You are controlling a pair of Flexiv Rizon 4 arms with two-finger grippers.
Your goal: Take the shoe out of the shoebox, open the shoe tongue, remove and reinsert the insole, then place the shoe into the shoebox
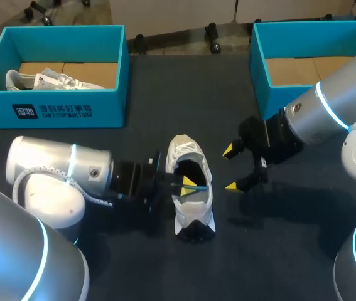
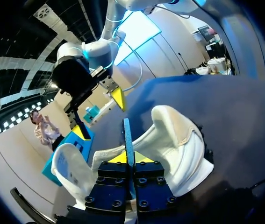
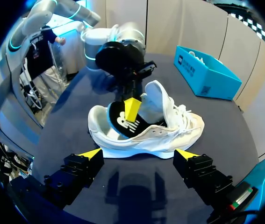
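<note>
A white shoe [image 1: 198,199] stands in the middle of the dark table, toe toward the far side, its tongue [image 3: 153,95] pulled up. My left gripper [image 1: 189,186] is at the shoe's opening, shut on the insole [image 2: 126,133]. That insole is black on top [image 3: 126,125] with a blue edge, and it sticks partly out of the shoe [image 2: 181,144]. Just to the right of the shoe [image 3: 169,135], my right gripper [image 1: 233,168] hangs open. Nothing is between its fingers [image 3: 89,154]. The teal shoebox [image 1: 105,103] at the far left holds another white shoe [image 1: 43,80].
A second teal box [image 1: 260,69] stands at the far right, showing only its cardboard floor. My right arm passes in front of that box's near corner. Bare table lies in front of the shoe and between the two boxes.
</note>
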